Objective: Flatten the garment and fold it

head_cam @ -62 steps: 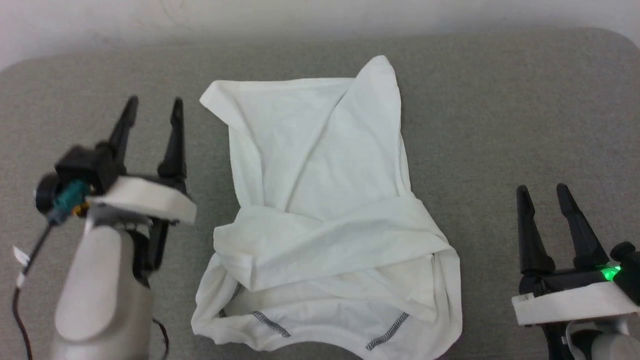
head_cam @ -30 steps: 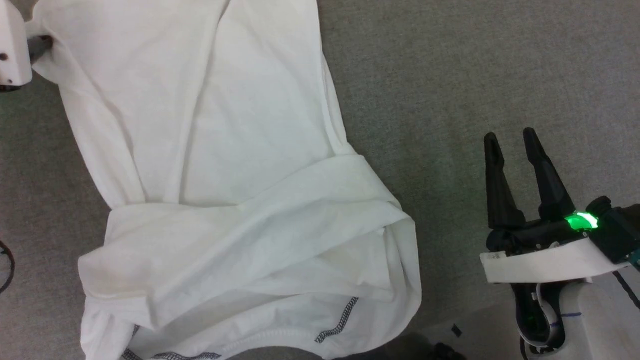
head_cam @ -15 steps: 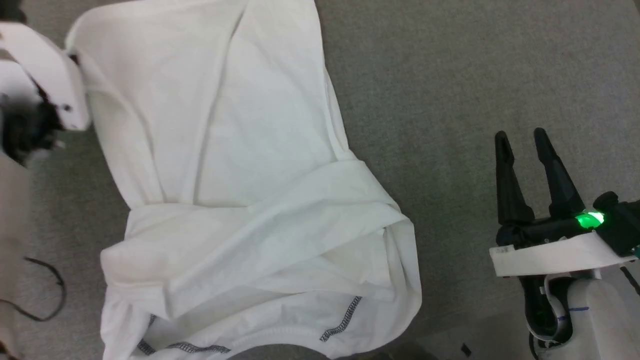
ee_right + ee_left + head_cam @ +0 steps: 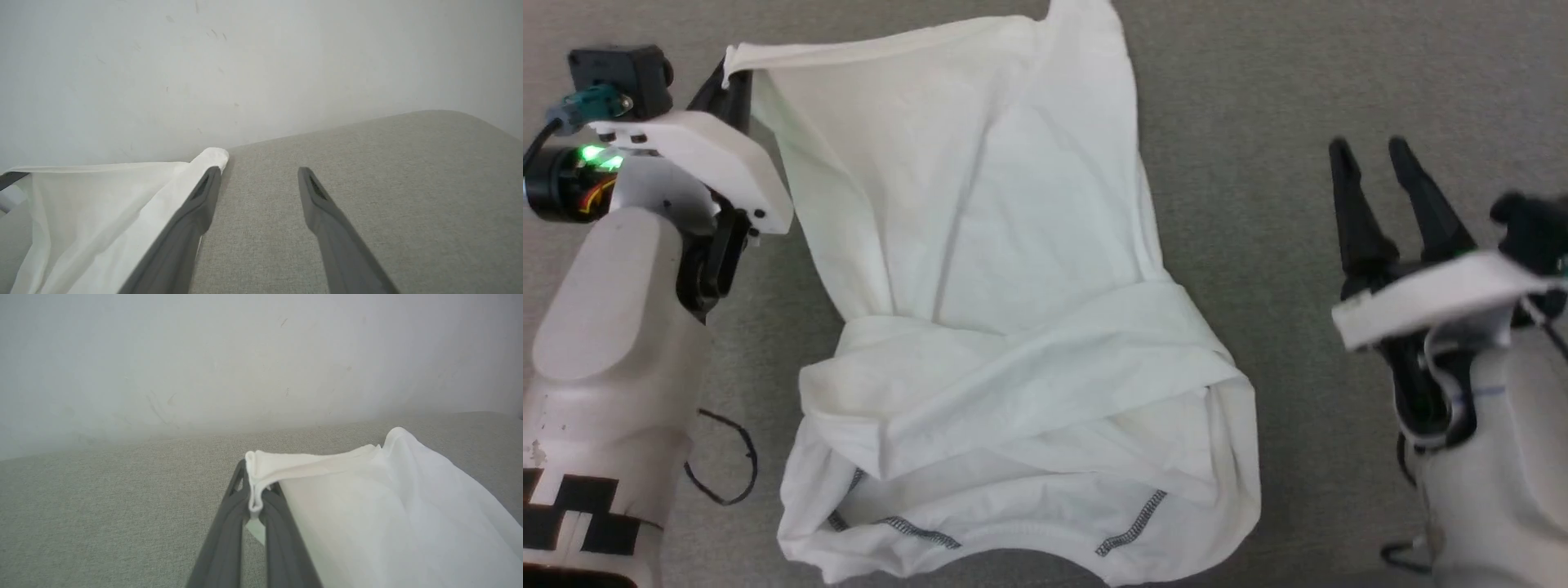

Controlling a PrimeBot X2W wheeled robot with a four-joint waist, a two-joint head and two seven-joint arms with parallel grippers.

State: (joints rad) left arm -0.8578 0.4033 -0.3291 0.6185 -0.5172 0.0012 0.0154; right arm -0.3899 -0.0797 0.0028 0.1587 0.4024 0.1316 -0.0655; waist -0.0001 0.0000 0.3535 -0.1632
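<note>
Garment — thin, white, rumpled

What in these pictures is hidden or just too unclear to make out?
- Head view: the left hand has its fingertips behind its white bracket and the T-shirt corner.
- Head view: the T-shirt's far tip is cut off by the top edge.
- Left wrist view: a pale tab between the fingers is too blurred to identify.
- Right wrist view: the right hand has one finger covering the T-shirt's edge.

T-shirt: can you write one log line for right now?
left hand: shut on T-shirt corner | right hand: open, apart from cloth | T-shirt: rumpled, not folded
</note>
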